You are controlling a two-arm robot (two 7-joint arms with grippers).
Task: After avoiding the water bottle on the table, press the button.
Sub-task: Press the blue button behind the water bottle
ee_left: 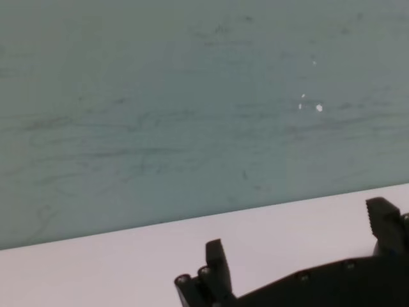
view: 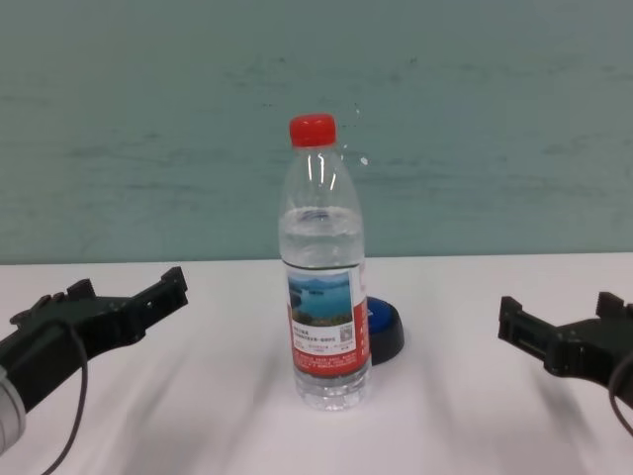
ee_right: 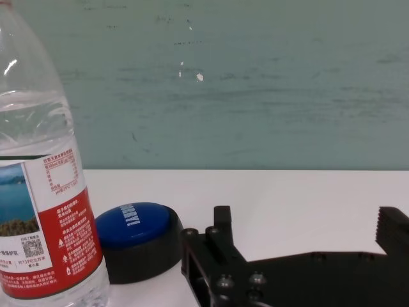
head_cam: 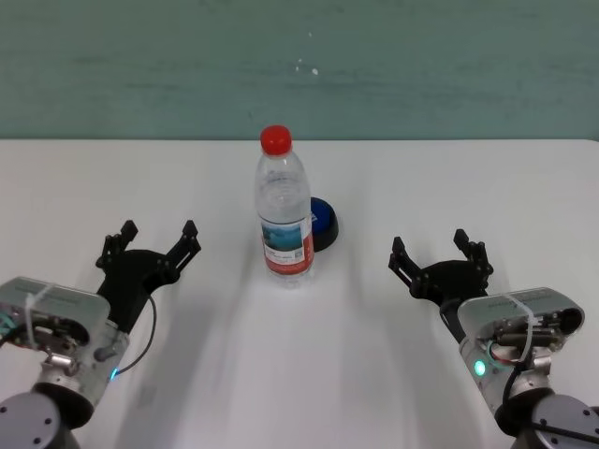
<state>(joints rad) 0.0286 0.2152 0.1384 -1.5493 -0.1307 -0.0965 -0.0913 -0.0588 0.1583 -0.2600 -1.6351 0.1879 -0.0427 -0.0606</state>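
Two grippers, left gripper [head_cam: 154, 241] and right gripper [head_cam: 438, 254], spread wide, flank the upright, water-filled water bottle [head_cam: 284, 211]; the blue button [head_cam: 324, 223] sits behind it.

The water bottle [view: 325, 272] stands upright, the button [view: 384, 330] partly hidden behind it.

One water bottle [head_cam: 284, 217], one button [head_cam: 324, 223], one table [head_cam: 468, 187], and two grippers, left [head_cam: 154, 236] and right [head_cam: 438, 247].
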